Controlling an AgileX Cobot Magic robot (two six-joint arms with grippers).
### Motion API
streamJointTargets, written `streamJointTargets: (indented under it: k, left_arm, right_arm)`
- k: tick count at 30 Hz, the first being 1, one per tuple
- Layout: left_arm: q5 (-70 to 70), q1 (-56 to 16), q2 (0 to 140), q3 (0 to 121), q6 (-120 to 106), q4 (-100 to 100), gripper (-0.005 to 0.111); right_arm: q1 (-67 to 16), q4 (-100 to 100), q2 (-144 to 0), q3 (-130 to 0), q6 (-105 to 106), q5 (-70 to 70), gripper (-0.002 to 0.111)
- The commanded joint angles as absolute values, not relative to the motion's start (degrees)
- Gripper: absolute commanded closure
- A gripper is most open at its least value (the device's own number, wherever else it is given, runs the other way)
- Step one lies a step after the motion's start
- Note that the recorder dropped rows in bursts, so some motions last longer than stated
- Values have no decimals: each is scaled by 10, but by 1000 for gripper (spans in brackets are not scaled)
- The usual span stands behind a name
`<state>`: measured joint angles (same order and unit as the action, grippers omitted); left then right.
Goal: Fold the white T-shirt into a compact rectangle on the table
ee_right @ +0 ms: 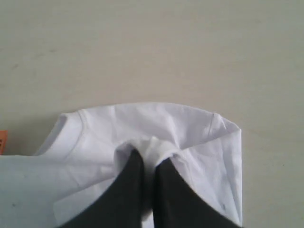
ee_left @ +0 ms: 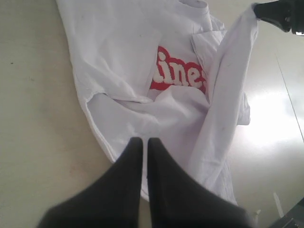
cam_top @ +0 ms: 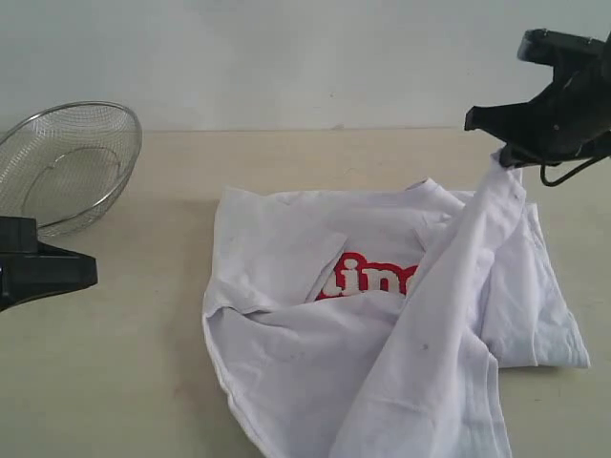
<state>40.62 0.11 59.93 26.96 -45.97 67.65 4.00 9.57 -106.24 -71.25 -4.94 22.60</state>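
— Right claw point(cam_top: 504, 157) is pinched shut on a fold of the shirt point(cam_top: 286, 334), operator, and holds it up off the table point(cam_top: 115, 382) on your right.
— And your left claw point(cam_top: 91, 270)?
— Shut too, jaws pressed together with nothing between them. It sits at the left edge of the exterior view, apart from the cloth.
— Where's the shirt lying?
— Mid-table and rumpled, with its left side folded inward over the chest and the red band point(cam_top: 368, 279) half covered. A lifted strip runs from the near hem up to your right claw.
— The bowl point(cam_top: 67, 162)?
— Wire mesh, back left, tilted, well apart from the shirt. Through the mesh you see only table and wall.
— What do the wrist views add?
— Your right wrist view shows the pinch itself: a white wad of cloth bulges between the fingertips point(ee_right: 133, 166), and a hemmed edge drapes around them. The exterior view hides that. Your left wrist view shows the closed left jaws pointing at the shirt's hem, and white letters on the band. Only the exterior view catches the bowl.
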Motion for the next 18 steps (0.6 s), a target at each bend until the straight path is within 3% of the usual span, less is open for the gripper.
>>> streamJointTargets:
  k: [1,15,18]
  left_arm:
    - [407,0,601,274,-469,679,102]
    - [548,0,623,274,-533,679,102]
    - [567,0,623,274,-559,679,97]
  right_arm:
    - [47,91,-1081,-716,-49,214,108]
    - [65,65,-1092,-716,-53,174,108]
    - [65,65,-1097,-716,-53,189,99]
